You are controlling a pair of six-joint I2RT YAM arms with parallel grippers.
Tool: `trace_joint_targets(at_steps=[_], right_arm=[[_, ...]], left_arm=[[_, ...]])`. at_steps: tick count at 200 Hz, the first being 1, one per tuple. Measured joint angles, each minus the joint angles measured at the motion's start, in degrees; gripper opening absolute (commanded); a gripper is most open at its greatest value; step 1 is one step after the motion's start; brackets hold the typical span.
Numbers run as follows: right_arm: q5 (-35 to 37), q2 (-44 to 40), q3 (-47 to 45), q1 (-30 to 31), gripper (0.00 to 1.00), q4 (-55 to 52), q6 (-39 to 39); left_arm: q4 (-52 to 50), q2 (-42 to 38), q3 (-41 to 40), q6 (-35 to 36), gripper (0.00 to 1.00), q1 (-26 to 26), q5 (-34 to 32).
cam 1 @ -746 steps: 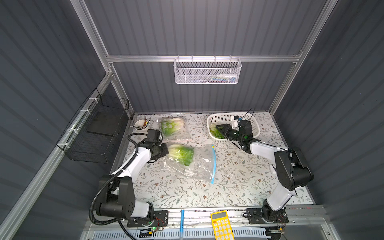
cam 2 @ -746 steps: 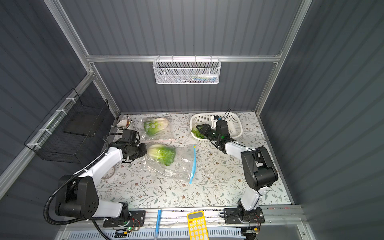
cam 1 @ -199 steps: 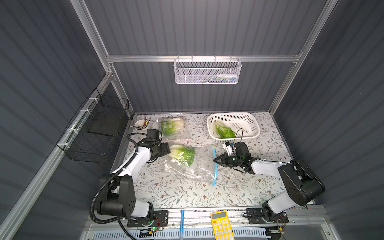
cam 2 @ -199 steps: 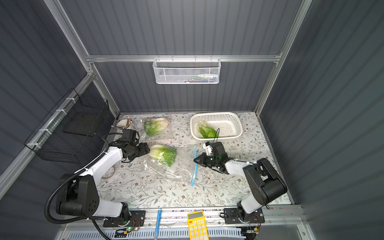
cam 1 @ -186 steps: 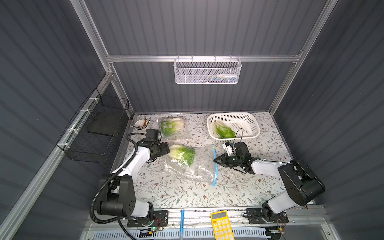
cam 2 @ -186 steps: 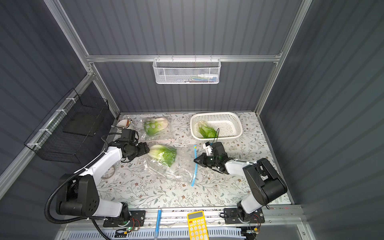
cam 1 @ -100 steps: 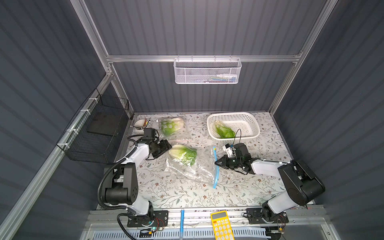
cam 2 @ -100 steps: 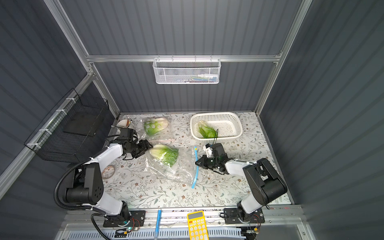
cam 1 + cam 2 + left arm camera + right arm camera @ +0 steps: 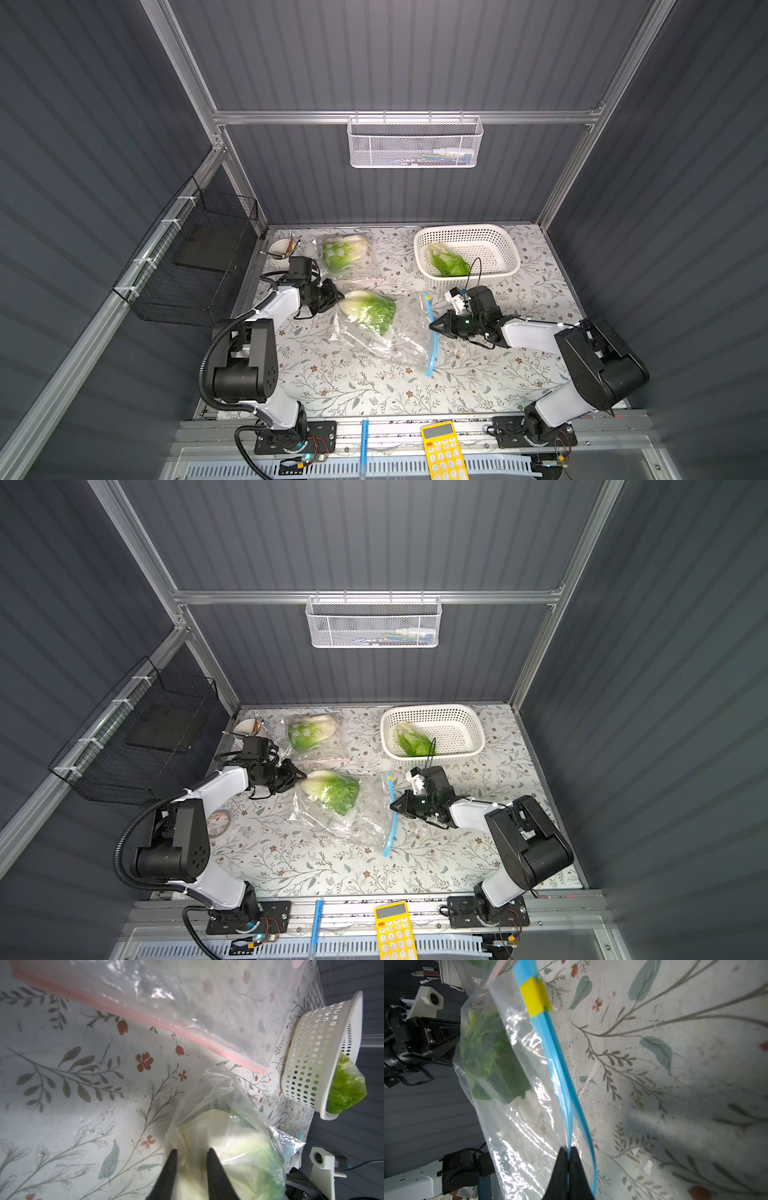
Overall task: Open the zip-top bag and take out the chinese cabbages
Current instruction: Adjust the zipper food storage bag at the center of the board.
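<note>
Whereas some seconds ago the left gripper stood nearly shut beside the blue-zip bag, we now see its jaws partly open. They are closing on that bag's closed end, with the white stem inside it. Some seconds back the right gripper was over the basket. It has since come to the bag's mouth, and it is clamped tight on one lip of the blue zip, as it was a second ago. The two lips stand apart near the grip, and the yellow slider sits at the zip's far end. The bag itself lies much where it lay.

We count three cabbages. One cabbage lies in the basket. A second cabbage is inside the blue-zip bag at mid-table, stem toward the left gripper and leaves toward the mouth. A third cabbage is inside the pink-zip bag at the back of the table. That makes two bags, both flat on the table, and one basket. There are two grippers, each at an opposite end of the same bag. We also count one yellow calculator at the front rail and one cup in the back left corner.
</note>
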Motion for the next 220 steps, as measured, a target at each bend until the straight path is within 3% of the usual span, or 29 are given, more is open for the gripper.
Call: trace_joint_targets(at_steps=[29,100,220], right_arm=[[0.0,0.0,0.0,0.0,0.00,0.0,0.0],[0.3,0.0,0.0,0.0,0.00,-0.2,0.0],[1.3,-1.1,0.0,0.0,0.00,-0.3,0.2]], left_arm=[[0.2,0.0,-0.1,0.0,0.00,0.0,0.5],[0.3,-1.4,-0.3,0.8,0.00,0.0,1.7],[8.7,-14.0,-3.9,2.5,0.00,0.0,9.6]])
